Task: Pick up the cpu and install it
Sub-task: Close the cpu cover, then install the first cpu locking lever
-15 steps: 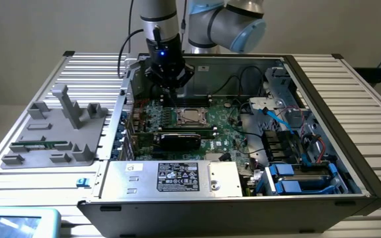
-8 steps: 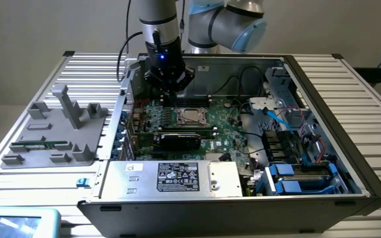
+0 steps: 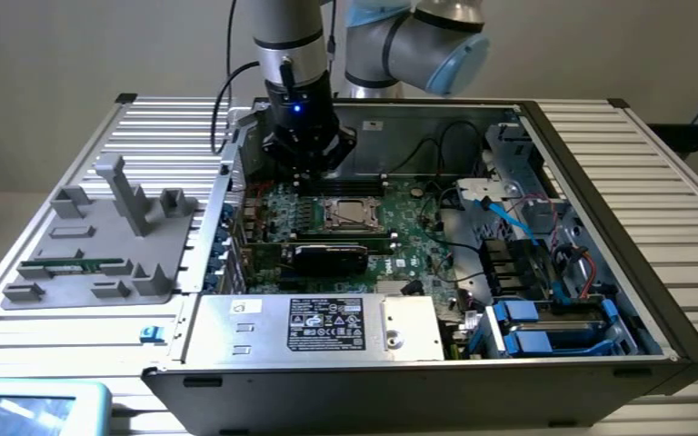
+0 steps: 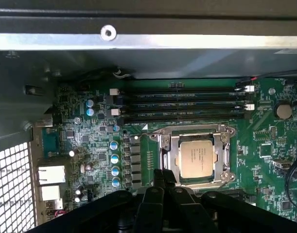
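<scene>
The cpu [image 4: 201,158], a small square chip with a shiny silver top, lies flat inside the metal-framed socket [image 4: 164,145] on the green motherboard; in the exterior view the cpu [image 3: 352,213] sits mid-board inside the open computer case. My gripper [image 3: 309,177] hangs over the board just behind the socket and a little toward the exterior view's left, near the memory slots [image 4: 182,102]. It is apart from the chip. Its black body [image 4: 158,194] shows at the wrist view's edge, with nothing seen in it.
The case walls [image 3: 531,118] ring the board. A power supply [image 3: 313,327] fills the case front, and a black card [image 3: 331,254] lies next to the socket. Cables [image 3: 494,209] and blue drive bays [image 3: 555,327] crowd the exterior view's right. A grey fixture [image 3: 94,245] with a green memory stick [image 3: 76,266] stands outside the case.
</scene>
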